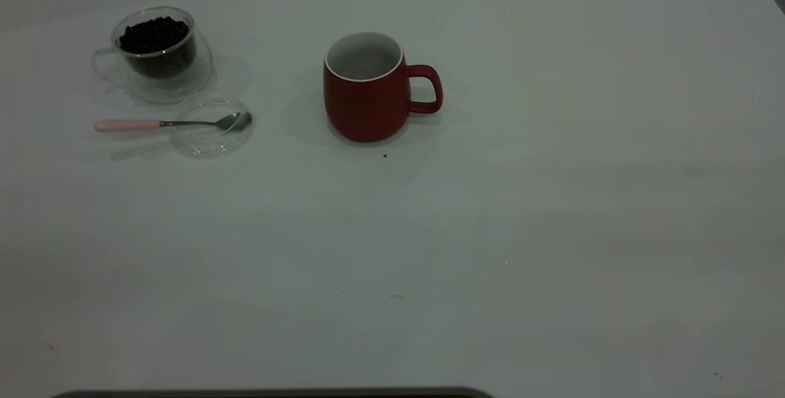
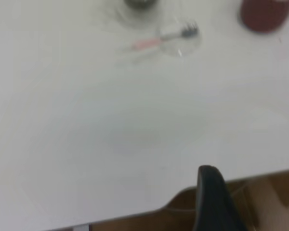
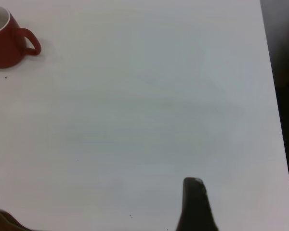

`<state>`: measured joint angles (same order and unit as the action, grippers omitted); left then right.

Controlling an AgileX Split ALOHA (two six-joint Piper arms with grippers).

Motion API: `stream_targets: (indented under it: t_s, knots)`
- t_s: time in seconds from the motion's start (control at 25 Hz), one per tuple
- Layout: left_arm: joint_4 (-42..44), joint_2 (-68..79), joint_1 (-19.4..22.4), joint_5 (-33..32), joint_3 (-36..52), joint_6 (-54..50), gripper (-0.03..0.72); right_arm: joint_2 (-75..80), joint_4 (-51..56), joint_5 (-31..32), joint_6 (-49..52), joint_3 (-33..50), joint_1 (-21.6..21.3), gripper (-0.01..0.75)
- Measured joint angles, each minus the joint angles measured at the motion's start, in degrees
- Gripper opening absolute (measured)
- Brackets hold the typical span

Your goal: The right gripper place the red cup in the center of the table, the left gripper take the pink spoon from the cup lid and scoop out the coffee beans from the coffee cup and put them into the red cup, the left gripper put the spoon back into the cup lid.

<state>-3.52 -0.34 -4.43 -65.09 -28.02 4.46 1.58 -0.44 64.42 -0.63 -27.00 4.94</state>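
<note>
While both arms hang back off the table (image 1: 552,232), the red cup (image 1: 368,88) stands upright near the middle, its loop handle turned away from the coffee cup (image 1: 160,54). That clear glass cup, heaped with coffee beans (image 1: 153,35), sits well apart from the red cup, toward the far left corner. Just in front of it lies the cup lid (image 1: 211,127), with the pink spoon (image 1: 172,123) resting across it, its metal bowl on the lid and its pink handle reaching out past the rim, away from the red cup.

Only one dark finger of the left gripper (image 2: 214,199) shows in its wrist view, well short of the lid; its pincer is open. The same holds for the right gripper (image 3: 195,204), far from the red cup.

With the cup seemingly placed, the spoon pickup looks next: the overhanging handle is probably the best grip, pinched across its width without nudging the lid.
</note>
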Motion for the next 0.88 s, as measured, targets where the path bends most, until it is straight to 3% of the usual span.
stream_targets:
  t_s: [0.2, 0.88]
  knots:
    - [0.0, -0.7, 3.7, -0.7, 0.0, -0.1, 0.465, 0.0, 0.0, 0.0, 0.0, 0.0, 0.0, 0.558]
    - [0.0, -0.7, 3.7, -0.7, 0.0, -0.2, 0.465, 0.0, 0.0, 0.0, 0.0, 0.0, 0.0, 0.558]
